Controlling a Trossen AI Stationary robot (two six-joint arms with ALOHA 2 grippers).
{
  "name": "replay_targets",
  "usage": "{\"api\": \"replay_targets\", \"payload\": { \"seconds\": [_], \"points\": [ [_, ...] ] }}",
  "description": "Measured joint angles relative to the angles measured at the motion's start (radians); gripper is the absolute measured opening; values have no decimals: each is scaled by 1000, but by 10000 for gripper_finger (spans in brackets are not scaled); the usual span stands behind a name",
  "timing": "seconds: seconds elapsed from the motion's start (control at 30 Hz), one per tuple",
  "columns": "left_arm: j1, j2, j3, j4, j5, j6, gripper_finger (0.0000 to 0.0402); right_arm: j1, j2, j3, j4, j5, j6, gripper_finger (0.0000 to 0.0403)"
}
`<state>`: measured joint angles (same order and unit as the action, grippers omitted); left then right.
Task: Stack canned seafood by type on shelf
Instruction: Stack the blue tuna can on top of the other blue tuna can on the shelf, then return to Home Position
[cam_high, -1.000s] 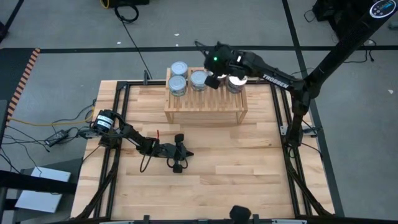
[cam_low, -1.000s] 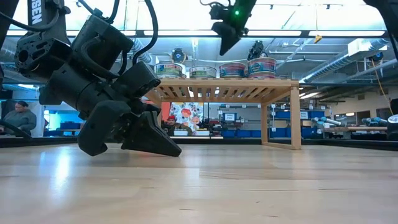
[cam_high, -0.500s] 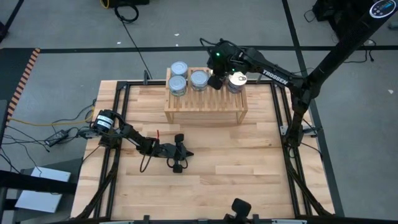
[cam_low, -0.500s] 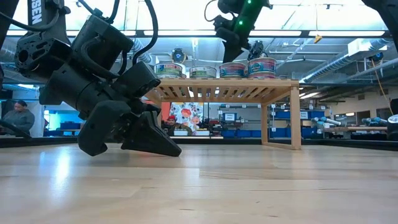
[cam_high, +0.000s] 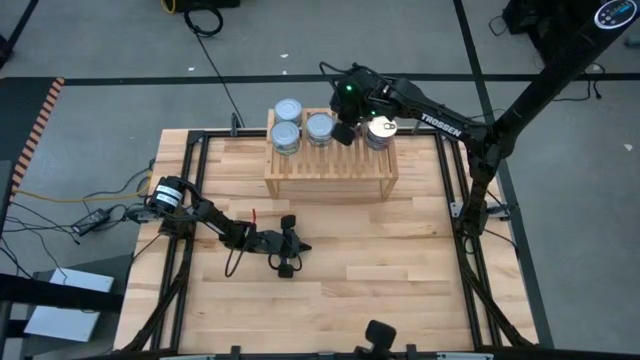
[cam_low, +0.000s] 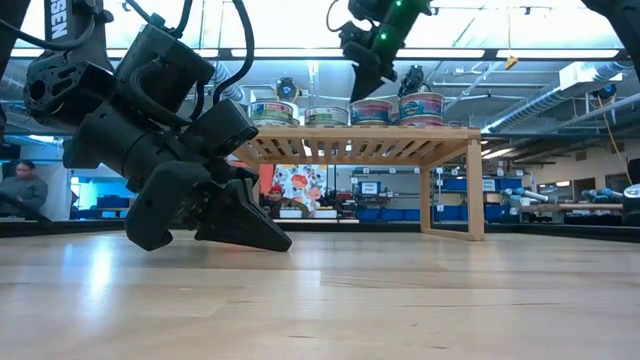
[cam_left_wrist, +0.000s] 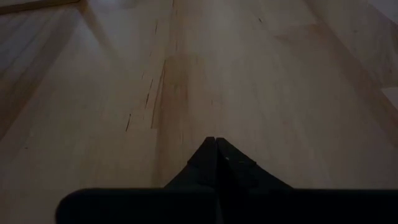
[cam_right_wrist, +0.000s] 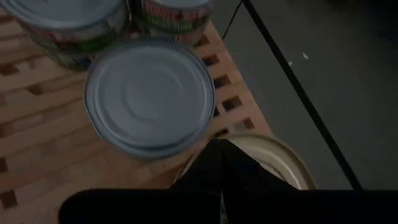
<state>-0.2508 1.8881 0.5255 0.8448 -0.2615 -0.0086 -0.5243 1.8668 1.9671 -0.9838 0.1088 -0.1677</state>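
Observation:
The wooden shelf stands at the table's far side with canned seafood on its slatted top. Silvery-blue-lidded tins stand at its left and middle. A golden-lidded tin stands at its right. My right gripper is shut and hangs above the shelf, slanting down between the middle silvery tin and the golden tin, holding nothing. My left gripper is shut and lies low over the bare tabletop in the near left half.
Black frame rails run along the table's sides. Cables and a power brick lie off the left edge. Bare plank tabletop lies in front of the shelf. A person sits far off in the room.
My right gripper has sunk a little over the shelf toward the tins and has turned about, staying between the middle silvery tin and the golden tin.

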Motion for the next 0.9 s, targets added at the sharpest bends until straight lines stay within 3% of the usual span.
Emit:
{"api": "replay_targets", "payload": {
  "seconds": [0.9],
  "points": [
    [0,0,0,1,1,0,4,23,-30,-22,9,86,-59,7]
  ]
}}
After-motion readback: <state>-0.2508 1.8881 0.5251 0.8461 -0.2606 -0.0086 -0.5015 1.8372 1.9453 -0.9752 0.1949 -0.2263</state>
